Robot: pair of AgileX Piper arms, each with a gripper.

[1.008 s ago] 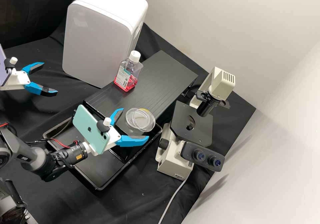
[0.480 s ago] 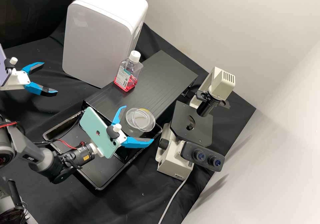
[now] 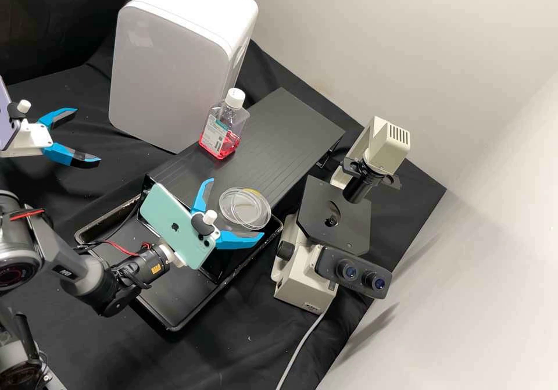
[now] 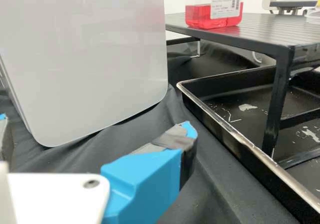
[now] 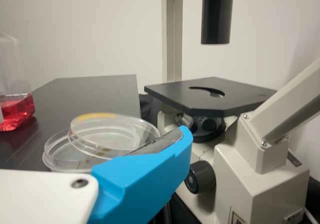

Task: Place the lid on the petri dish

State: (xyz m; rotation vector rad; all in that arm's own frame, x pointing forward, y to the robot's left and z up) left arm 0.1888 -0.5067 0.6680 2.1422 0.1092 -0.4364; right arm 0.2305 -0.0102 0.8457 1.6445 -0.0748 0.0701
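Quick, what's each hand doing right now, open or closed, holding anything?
Left hand: open, holding nothing.
Right hand: open, at the petri dish, not gripping it.

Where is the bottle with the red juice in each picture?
High view: the bottle stands on the black shelf, in front of the white box.
Left wrist view: the bottle is far off, on that shelf, past the white box.
Right wrist view: the bottle is beyond the petri dish, on that shelf.
Shared landmark: the black shelf.
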